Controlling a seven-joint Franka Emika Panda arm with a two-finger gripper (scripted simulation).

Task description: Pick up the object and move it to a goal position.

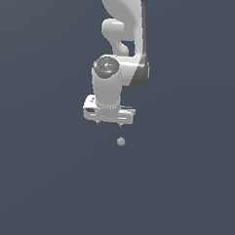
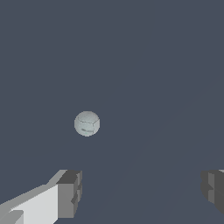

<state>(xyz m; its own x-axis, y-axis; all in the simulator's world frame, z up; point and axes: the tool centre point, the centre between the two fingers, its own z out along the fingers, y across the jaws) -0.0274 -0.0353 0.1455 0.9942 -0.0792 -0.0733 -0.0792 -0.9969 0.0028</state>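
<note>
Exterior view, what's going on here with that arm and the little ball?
A white robot arm is positioned above a tiny pale grey ball, apparently about to pick it up. Its pincer is open, with the fingers spread wide and nothing between them. The ball lies apart from the pincer, untouched, on the plain dark surface.

Ball: you see the small pale grey smooth ball [image 1: 120, 141] below the white robot gripper [image 1: 108, 123], apart from it.
Fingers: you have them spread wide, ball outside their gap.
</note>
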